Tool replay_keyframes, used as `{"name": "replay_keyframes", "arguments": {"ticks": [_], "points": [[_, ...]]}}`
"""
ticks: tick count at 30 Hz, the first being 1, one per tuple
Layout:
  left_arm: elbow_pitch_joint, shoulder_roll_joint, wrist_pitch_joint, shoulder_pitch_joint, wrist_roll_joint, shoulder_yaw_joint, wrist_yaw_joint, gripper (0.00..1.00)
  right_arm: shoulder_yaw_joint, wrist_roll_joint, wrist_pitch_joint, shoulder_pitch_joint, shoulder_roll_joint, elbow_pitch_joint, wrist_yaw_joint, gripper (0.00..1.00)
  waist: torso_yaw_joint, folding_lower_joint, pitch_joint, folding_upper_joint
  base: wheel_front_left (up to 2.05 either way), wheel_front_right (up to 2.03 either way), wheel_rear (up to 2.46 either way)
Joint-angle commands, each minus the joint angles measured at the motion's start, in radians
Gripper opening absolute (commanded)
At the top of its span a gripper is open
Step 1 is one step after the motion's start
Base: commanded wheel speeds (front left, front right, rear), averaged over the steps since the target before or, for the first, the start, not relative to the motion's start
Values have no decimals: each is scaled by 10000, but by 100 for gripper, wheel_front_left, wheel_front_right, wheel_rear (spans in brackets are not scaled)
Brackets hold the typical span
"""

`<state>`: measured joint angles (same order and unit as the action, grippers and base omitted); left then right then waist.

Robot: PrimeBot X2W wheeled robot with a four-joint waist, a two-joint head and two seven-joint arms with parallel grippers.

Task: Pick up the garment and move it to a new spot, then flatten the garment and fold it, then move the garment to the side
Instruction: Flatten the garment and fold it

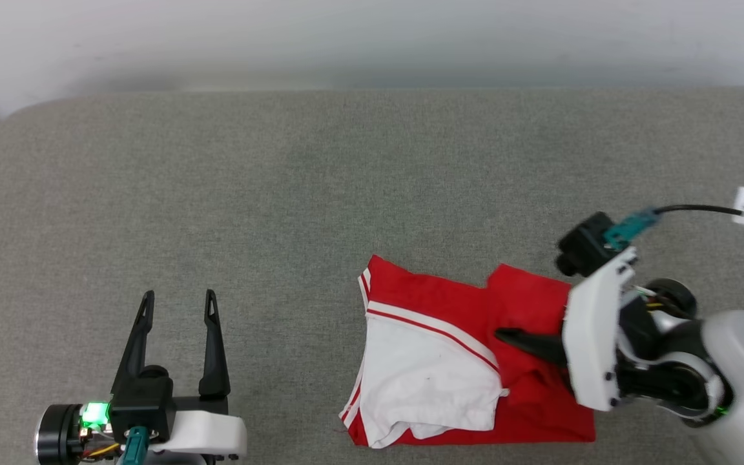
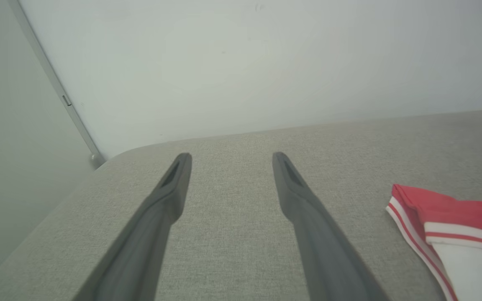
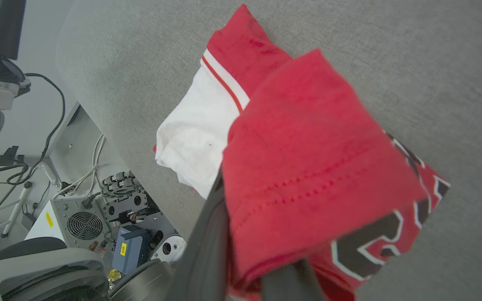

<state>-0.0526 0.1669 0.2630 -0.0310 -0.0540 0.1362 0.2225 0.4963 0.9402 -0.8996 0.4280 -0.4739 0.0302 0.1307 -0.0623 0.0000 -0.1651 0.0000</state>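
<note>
Grey woven cloth covers the tabletop, which has rounded corners and ends at a pale wall along its far side. On the near right part of it, in the head view, lies the garment, a bright red shirt bunched into a rough rectangle, with a white sleeve spread over its left half and red-and-white striped trim along the sleeve seam and the left edge. The right hand reaches in from the right, its fingers pointing left across the red cloth. In the right wrist view its fingers are pressed together on a fold of the garment, and the pinched red fold stands up close to the camera. A dark print with white outlines shows on the red cloth below that fold. Past the tabletop's edge in the same view are a metal box with a round fan grille and loose cables. The left hand sits at the lower left, well apart from the garment, its fingers spread wide with nothing between them. In the left wrist view the left hand points over bare grey cloth toward the wall, with a corner of the garment at the right edge.
</note>
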Motion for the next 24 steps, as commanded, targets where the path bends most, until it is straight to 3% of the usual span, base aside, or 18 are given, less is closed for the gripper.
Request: {"name": "replay_keyframes", "arguments": {"ticks": [1, 10, 16, 17, 19, 24], "points": [[-8, -56, 21, 166, 67, -43, -46, 100, 323, -227, -38, 368, 281, -207, -1, 0, -34, 0, -173, 0, 0, 0, 0], [83, -253, 21, 548, 191, -70, -255, 100, 1764, -1072, 628, 1417, 1319, -1939, -1, 0, -157, 0, -703, 0, 0, 0, 0], [187, -360, 21, 749, 257, -98, -348, 100, 2774, -1530, 1496, 1641, 1442, -3136, -2, 0, -222, 0, -905, 0, 0, 0, 0], [205, -364, 22, 763, 271, -115, -339, 100, 2832, -1429, 1677, 1628, 1462, -3244, -2, 20, -217, 0, -894, 0, 0, 0, 0], [258, -370, 22, 727, 294, -155, -348, 100, 3006, -1333, 1956, 1697, 1369, -3288, -2, 100, -192, 0, -787, 0, 0, 0, 0], [339, -370, 22, 406, 284, -288, -367, 100, 3147, -1414, 3247, 1988, 660, -2451, -2, 100, -7, 0, -294, 0, 0, 0, 0]]}}
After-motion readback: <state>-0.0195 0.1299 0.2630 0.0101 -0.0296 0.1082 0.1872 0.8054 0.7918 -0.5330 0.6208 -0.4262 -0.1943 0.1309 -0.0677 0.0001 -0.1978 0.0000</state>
